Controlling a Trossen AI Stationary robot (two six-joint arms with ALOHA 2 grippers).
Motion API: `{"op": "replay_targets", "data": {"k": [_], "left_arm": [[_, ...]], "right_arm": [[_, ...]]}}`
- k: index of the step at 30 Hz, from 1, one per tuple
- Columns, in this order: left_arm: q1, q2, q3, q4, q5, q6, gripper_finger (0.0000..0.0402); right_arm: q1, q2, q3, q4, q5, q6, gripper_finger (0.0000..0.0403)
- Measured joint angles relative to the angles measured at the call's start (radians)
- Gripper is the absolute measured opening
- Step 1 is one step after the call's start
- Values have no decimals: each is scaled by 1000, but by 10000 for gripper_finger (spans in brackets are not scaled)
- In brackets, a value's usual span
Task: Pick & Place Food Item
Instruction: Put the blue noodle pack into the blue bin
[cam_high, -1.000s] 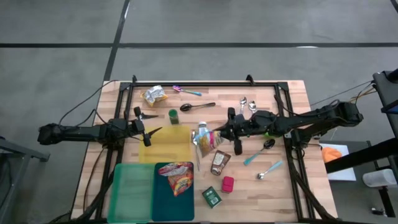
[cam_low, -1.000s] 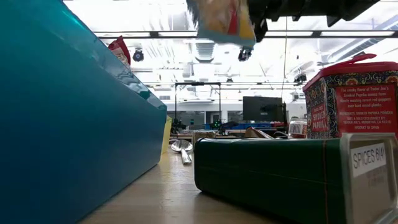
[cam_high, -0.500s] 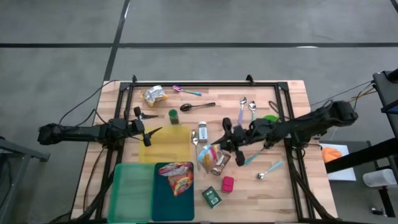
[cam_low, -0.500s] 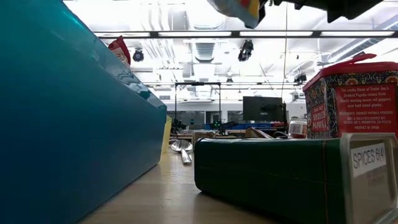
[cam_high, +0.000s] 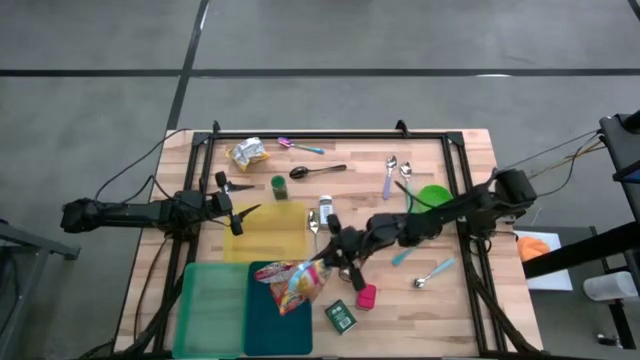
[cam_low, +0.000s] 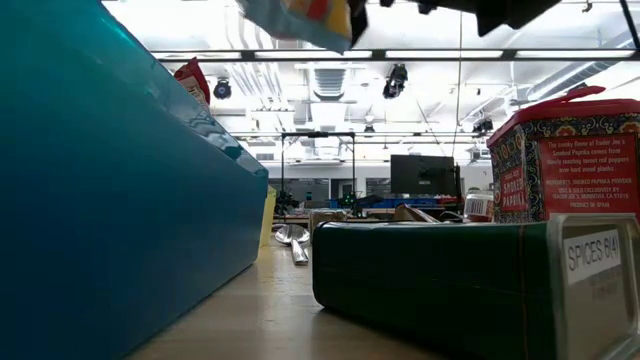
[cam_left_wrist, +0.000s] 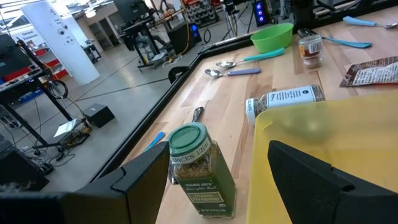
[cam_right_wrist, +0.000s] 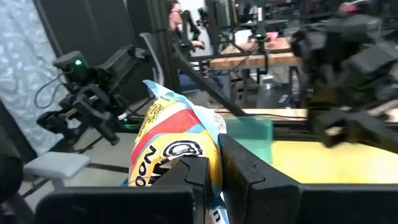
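A yellow, white and red snack bag (cam_high: 308, 281) hangs over the right edge of the teal tray (cam_high: 262, 325), with my right gripper (cam_high: 333, 256) shut on it. In the right wrist view the bag (cam_right_wrist: 174, 140) sticks out ahead of the fingers. In the low view it (cam_low: 300, 14) shows at the top, clear of the table. A red snack bag (cam_high: 280, 274) lies in the teal tray. My left gripper (cam_high: 238, 213) waits open at the table's left, by the yellow tray (cam_high: 270, 232). My right gripper pinches the snack bag's near end (cam_right_wrist: 210, 160) between its two fingers (cam_right_wrist: 249, 177). The fingers come about level from the table's right side. The bag reaches out beyond the fingertips and droops a little, lifted clear above the teal tray.
A green tray (cam_high: 212, 312) adjoins the teal one. A green spice tin (cam_high: 341, 317), a red tin (cam_high: 367, 296) and a brown packet (cam_high: 352, 268) lie near my right gripper. A spice jar (cam_high: 325, 210), green bowl (cam_high: 434, 197), spoons (cam_high: 432, 271) and green-lidded jar (cam_left_wrist: 198, 168) stand farther off.
My right gripper has carried the snack bag toward the table's near left, from the middle of the table to the teal tray's right edge, sinking a little. The bag stays lifted clear. The green bowl now shows where the arm was.
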Motion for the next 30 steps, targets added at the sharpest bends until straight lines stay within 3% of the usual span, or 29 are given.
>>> {"op": "replay_targets", "data": {"k": [8, 15, 30], "left_arm": [[0, 1, 0, 0, 0, 0, 275], [0, 1, 0, 0, 0, 0, 275], [0, 0, 0, 0, 0, 0, 275]], "right_arm": [[48, 114, 177, -151, 13, 0, 17], [90, 243, 348, -373, 146, -5, 17], [95, 431, 584, -606, 112, 32, 17]]}}
